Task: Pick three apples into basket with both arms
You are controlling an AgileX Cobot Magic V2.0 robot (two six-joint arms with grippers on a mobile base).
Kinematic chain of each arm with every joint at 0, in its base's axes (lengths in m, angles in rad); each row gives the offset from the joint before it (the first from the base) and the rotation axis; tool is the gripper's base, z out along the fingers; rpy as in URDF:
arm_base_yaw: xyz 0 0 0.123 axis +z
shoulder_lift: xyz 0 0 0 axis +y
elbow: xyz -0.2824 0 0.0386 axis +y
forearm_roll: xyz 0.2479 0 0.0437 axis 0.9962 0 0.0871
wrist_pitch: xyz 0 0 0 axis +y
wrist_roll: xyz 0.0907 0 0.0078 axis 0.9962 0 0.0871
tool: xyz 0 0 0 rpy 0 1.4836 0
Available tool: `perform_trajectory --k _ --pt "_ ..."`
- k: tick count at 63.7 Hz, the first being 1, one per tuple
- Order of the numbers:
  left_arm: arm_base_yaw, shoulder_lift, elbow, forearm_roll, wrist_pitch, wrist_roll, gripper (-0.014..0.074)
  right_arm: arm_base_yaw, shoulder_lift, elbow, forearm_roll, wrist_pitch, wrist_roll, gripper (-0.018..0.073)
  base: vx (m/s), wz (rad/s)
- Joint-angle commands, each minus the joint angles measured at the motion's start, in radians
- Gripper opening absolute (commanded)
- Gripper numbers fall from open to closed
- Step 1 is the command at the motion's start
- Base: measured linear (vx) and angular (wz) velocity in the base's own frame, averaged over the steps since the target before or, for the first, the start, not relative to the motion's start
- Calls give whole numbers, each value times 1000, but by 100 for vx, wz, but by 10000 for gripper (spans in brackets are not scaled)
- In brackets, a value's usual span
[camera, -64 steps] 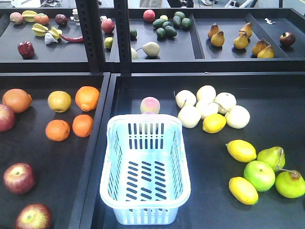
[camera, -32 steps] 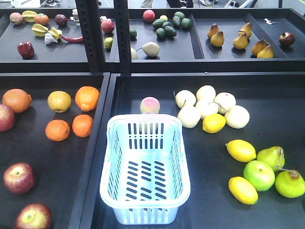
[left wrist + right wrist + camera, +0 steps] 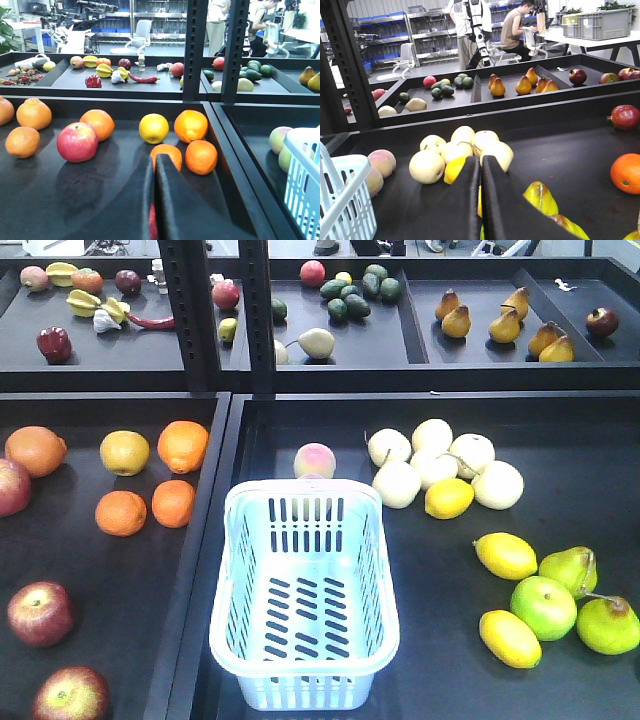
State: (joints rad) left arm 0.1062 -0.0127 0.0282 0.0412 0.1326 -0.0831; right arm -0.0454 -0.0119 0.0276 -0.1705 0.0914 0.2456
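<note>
Two oranges [image 3: 166, 154] sit close ahead of the left gripper [image 3: 155, 200], blocking a straight reach. Bare tray floor opens ahead to its left, as far as a red apple [image 3: 77, 142]. On its right, the divider wall [image 3: 227, 150] rises before the basket [image 3: 305, 175]. Ahead of the right gripper [image 3: 481, 200], pale fruits [image 3: 462, 145] and a lemon [image 3: 454, 169] crowd the way. Pears [image 3: 540, 197] lie just to its right, with open floor beyond them.
</note>
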Motion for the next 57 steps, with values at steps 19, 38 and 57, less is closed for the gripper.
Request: perform_trajectory --k 19,38,57 --pt "0 -13 -25 -289 -75 -406 -6 -5 -11 14 -8 -76 -7 -4 0 0" --pt "0 -13 -33 -392 -145 -419 -6 -5 -11 14 -8 -76 -7 -4 0 0" --pt "0 -13 -77 -946 -141 -625 -6 -5 -11 14 -8 -76 -7 -4 0 0"
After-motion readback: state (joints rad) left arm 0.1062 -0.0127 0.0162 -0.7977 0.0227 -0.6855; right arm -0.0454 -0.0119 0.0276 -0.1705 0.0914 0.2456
